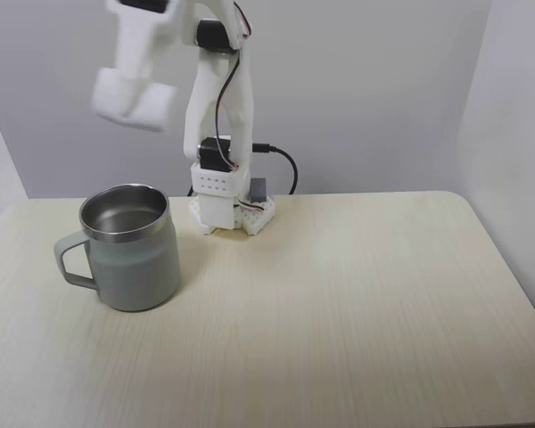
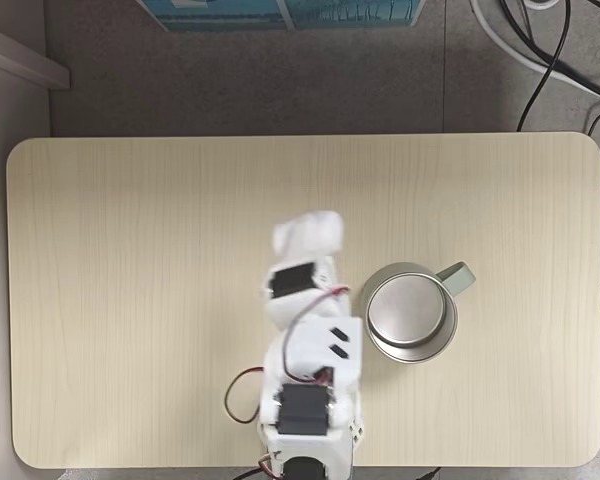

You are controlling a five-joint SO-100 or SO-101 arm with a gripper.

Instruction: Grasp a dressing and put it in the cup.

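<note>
The cup (image 1: 134,263) is a pale grey-green mug with a steel rim, standing upright on the left of the table with its handle pointing left. Its shiny inside (image 2: 407,310) looks bare. My gripper (image 1: 135,96) hangs high in the air, blurred by motion, above the cup's height and off toward the middle of the table. From above, the gripper (image 2: 307,237) lies to the left of the cup, not over its mouth. A soft white lump at the fingertips looks like the dressing (image 1: 125,98), with the gripper shut on it. The blur hides the fingers' outline.
The arm's white base (image 1: 230,209) stands at the table's back edge behind the cup, with a black cable trailing right. The pale wooden table (image 1: 357,303) stretches wide to the right. Cables (image 2: 550,50) and a blue box (image 2: 280,12) lie on the floor beyond it.
</note>
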